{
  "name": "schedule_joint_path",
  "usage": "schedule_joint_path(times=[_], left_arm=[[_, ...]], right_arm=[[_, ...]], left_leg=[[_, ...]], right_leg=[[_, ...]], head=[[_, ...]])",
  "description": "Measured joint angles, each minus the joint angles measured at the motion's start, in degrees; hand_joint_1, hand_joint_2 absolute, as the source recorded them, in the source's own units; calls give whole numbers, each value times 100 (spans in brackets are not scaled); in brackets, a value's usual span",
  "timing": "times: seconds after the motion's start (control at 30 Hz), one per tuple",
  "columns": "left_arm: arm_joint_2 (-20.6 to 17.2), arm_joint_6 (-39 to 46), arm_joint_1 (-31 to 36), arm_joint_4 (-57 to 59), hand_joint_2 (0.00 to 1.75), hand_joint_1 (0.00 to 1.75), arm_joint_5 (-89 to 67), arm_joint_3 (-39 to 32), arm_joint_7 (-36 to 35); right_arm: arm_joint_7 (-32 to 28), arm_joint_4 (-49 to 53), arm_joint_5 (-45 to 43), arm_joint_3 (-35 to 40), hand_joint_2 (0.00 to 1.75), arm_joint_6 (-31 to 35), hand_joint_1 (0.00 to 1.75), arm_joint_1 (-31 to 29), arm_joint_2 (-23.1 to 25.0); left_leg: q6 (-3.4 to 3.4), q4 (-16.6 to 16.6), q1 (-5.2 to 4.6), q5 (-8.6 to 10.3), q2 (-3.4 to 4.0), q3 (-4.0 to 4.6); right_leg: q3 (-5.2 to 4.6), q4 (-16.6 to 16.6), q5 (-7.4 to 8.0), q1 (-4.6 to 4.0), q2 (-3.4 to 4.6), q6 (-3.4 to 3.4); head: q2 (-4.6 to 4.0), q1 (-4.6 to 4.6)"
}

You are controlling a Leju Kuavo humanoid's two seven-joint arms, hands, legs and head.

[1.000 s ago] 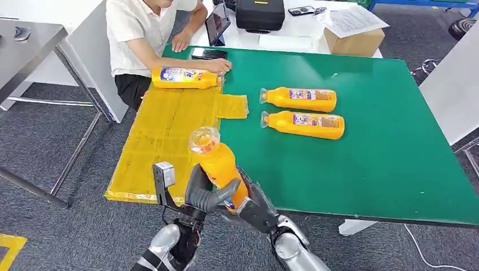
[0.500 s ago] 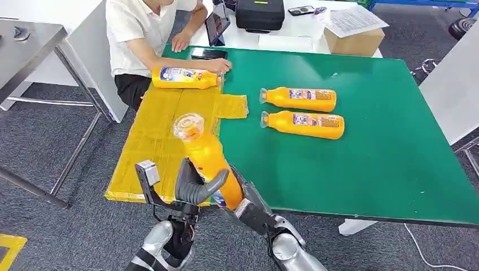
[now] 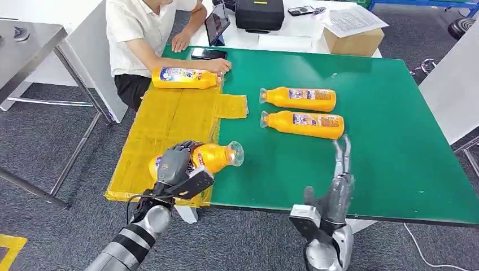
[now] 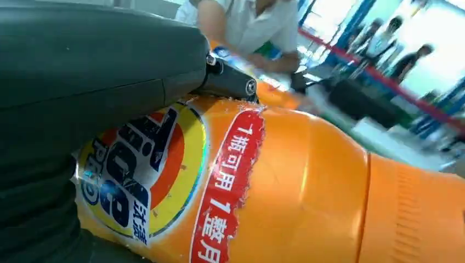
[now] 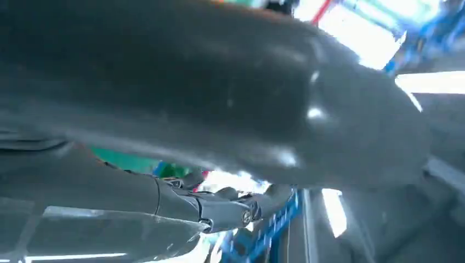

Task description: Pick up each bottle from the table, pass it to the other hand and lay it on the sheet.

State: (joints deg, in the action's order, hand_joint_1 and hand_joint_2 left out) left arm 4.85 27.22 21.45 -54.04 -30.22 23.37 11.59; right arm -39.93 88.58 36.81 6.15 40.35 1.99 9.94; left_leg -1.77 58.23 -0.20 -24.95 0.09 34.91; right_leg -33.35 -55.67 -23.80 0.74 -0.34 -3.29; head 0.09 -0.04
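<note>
The handover is done: left hand (image 3: 175,165) now grips the bottle (image 3: 217,156) alone, tipped flat over the sheet (image 3: 152,124), perhaps touching it; right hand (image 3: 338,186) has withdrawn, fingers spread, empty

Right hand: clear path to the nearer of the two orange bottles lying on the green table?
Probably yes. The right hand is open and holds nothing, just short of the nearer orange bottle, with bare green table between.

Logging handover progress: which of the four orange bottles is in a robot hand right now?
The orange bottle at the yellow sheet's near corner: the left hand grips it, cap toward the green table. The other three lie untouched farther back.
</note>
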Motion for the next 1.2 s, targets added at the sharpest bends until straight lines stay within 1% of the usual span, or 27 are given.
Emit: schedule_joint_path(times=[0.13,0.33,0.4,0.43,0.5,0.53,0.57,0.7,0.77,0.93,1.0,1.13,1.2], left_arm=[[-52,-35,152,304,175,175,-171,-20,-127],[-72,-42,267,508,175,175,-213,-22,-136],[-77,-285,369,593,175,175,-474,-15,-423],[-83,-561,464,710,175,157,-671,0,-627],[-88,-1153,738,1001,175,93,-821,20,-794],[-88,-1413,890,1162,175,30,-823,24,-812],[-88,-1664,1056,1357,175,0,-819,22,-811],[-83,-2412,1497,1930,175,0,-529,-20,-581],[-85,-2974,1619,2155,175,0,-143,-140,-421],[-92,-3768,1905,2477,175,0,231,-319,-263],[-96,-3887,1989,2562,175,0,244,-328,-271],[-72,-3847,2046,2643,175,0,253,-321,-342],[-59,-3984,2058,2650,175,0,457,-341,-159]], right_arm=[[0,309,24,-346,0,-2,0,47,125],[0,508,35,-552,0,-4,0,85,204],[-2,536,-26,-585,0,-4,0,97,223],[-2,541,-101,-591,0,-4,0,96,234],[-2,530,-301,-571,0,-11,0,95,234],[-2,517,-374,-549,0,-13,0,90,232],[-2,484,-510,-495,0,-13,0,77,230],[-2,240,-882,-242,0,-17,0,-18,195],[-2,84,-1053,-82,0,-17,0,-76,136],[-2,-182,-1361,189,0,-17,0,-165,14],[-2,-268,-1427,250,0,-17,0,-196,-37],[-2,-388,-1504,331,0,-17,0,-217,-92],[-2,-434,-1537,364,0,-17,0,-223,-116]], left_leg=[[0,0,0,0,1,0],[1,0,1,0,0,1],[1,0,1,0,-2,1],[1,0,1,0,-3,1],[1,0,1,1,-4,-3],[1,-1,1,1,-3,-7],[1,-1,1,1,-3,-13],[4,-1,1,3,0,-35],[9,-1,1,6,0,-35],[14,-1,3,12,-10,-35],[14,-1,2,11,-9,-34],[14,-1,1,11,-9,-34],[14,-1,1,11,-10,-34]], right_leg=[[0,-1,0,0,0,0],[-2,-1,-2,-1,0,0],[-1,-1,-2,-1,-1,0],[1,-1,-2,-1,-1,0],[8,-2,-2,-1,-1,0],[13,-2,-2,-1,-1,1],[18,-5,-1,-1,0,1],[30,-9,-1,-1,1,2],[26,-15,0,-1,1,2],[32,-22,-1,-1,-3,2],[31,-22,-2,-1,-2,3],[29,-21,-2,0,-2,3],[29,-21,-2,0,-3,3]], head=[[0,0],[0,0],[0,0],[0,2],[0,2],[0,0],[0,0],[0,0],[0,-2],[0,2],[0,0],[0,0],[0,0]])
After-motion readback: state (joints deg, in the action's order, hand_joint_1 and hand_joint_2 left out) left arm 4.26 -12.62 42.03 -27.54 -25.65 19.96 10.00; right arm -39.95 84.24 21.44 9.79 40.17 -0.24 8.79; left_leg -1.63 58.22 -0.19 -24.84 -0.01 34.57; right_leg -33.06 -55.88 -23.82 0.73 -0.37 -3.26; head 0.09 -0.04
